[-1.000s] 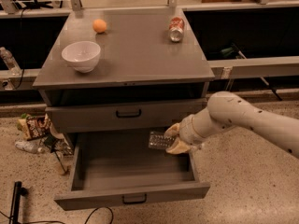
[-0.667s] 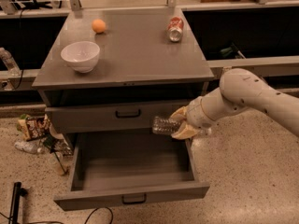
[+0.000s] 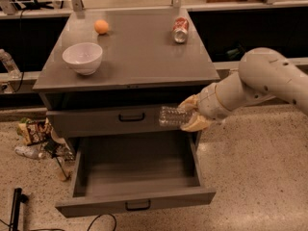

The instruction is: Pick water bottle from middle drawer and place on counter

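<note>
Tool (image 3: 186,114) is clamped around the water bottle (image 3: 168,116). The bottle is held horizontal, clear of the open middle drawer (image 3: 134,203), just below the desk's (image 3: 139,52) front edge near its front right corner. On the desk: white bowl (image 3: 82,57) toward the left edge, soda can (image 3: 180,30) toward the back right.

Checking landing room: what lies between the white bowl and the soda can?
Only bare counter, camera view; the claw holds the water bottle below its edge.

My gripper (image 3: 190,115), clasping the water bottle (image 3: 169,116), sits centre-right in frame, just below the counter (image 3: 144,61) edge. I see its middle bare; white bowl (image 3: 83,57) left, orange ball (image 3: 101,26) and soda can (image 3: 180,30) toward the top.
</note>
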Controlling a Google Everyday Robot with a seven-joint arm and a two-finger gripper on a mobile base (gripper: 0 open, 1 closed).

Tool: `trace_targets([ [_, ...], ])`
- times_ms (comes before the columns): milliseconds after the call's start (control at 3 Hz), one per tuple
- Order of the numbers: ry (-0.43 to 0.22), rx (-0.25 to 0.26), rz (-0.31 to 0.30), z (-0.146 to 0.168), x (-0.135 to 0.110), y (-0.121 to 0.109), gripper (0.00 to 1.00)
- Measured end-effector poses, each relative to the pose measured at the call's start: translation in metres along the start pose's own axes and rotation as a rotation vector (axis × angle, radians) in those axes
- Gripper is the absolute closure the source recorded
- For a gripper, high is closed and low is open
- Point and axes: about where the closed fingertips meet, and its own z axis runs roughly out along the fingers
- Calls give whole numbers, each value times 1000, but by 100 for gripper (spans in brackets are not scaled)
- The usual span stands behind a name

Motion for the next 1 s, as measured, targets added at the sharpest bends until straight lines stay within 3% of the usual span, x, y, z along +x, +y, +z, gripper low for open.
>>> trace_targets([
  [333, 42, 50, -57, -63, -37, -10, 100],
  [667, 92, 76, -135, -109, -69, -35, 100],
  [1000, 109, 61, -236, -128, -100, -74, 100],
])
